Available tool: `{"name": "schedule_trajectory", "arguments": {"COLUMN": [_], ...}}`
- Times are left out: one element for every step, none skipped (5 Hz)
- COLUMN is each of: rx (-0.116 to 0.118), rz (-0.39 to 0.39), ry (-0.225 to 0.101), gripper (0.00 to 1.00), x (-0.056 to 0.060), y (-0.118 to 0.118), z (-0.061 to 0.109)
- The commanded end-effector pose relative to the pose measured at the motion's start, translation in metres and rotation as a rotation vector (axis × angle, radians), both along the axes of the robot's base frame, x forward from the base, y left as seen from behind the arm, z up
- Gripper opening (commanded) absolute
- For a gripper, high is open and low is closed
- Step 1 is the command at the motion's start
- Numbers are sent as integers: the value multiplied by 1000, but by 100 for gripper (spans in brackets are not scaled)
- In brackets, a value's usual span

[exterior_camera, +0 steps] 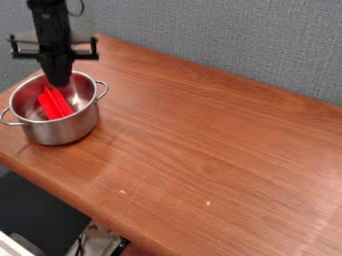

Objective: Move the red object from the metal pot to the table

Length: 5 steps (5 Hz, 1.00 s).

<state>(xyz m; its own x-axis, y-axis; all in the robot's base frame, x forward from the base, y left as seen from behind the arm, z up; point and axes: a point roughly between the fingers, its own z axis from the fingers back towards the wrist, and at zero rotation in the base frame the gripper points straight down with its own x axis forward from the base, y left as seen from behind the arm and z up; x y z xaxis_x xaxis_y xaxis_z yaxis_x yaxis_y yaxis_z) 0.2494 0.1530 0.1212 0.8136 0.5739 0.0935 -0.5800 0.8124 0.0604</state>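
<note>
Red object rests below the closed gripper, its lower end inside the pot; next, grasp it, clear the rim and set it on the table.

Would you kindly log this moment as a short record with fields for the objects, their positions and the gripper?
surface: reddish-brown wooden table
container: metal pot, upright near the table's left corner
target: red object, its lower end inside the pot, leaning on a slant
gripper: pointing down over the pot, shut
grasp: gripper above the red object, not holding it
rest of table: nothing else visible
</note>
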Motion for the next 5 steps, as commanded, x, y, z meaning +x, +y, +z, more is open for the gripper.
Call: {"name": "schedule_trajectory", "arguments": {"rx": [21, 29, 41, 52, 64], "rz": [-9, -6, 1, 7, 9], "ry": [-59, -46, -30, -12, 6], "gripper": [100, 100, 100, 100, 100], "x": [4, 2, 1, -2, -5], "y": [-1, 1, 6, 9, 12], "z": [23, 15, 5, -5, -19]}}
